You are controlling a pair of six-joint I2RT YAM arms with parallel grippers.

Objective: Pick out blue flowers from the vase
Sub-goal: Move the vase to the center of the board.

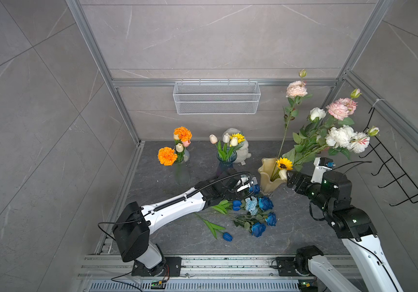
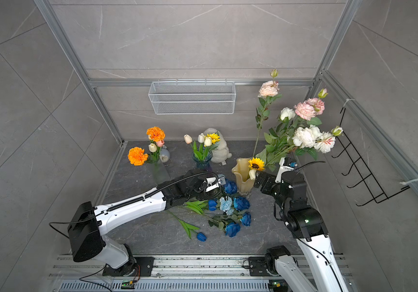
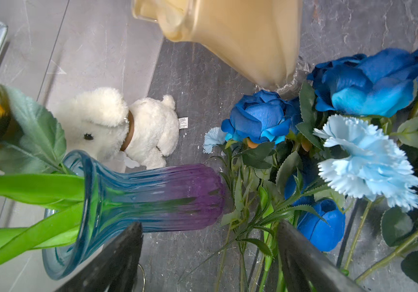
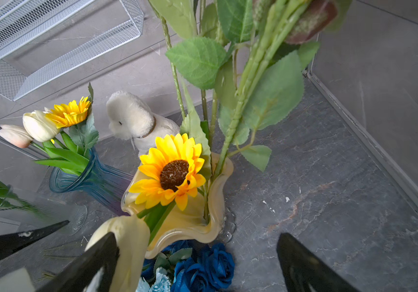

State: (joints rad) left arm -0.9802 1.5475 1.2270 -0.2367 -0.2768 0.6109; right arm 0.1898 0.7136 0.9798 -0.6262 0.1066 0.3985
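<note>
Nearest me, a lone blue tulip point(image 1: 227, 237) lies flat on the dark table point(image 1: 177, 240). Just past it the rest of the blue flowers point(image 1: 256, 211) lie in a heap: roses, a pale carnation and another tulip, heads close to the foot of the cream vase point(image 1: 270, 177). My left gripper point(image 3: 209, 225) is well above that heap, jaws wide apart, green stems running loose between them, nothing clamped. My right gripper point(image 4: 198, 234) hangs by the vase rim, spread just as wide and empty, with a cream tulip bud point(image 4: 129, 242) just beside one finger. A sunflower point(image 4: 172, 174) and tall pink and white blooms point(image 1: 339, 136) stand in the vase. Farther back are a blue glass vase point(image 1: 226, 160), a white plush toy point(image 1: 243, 151) and a wire basket point(image 1: 216, 97) on the wall.
</note>
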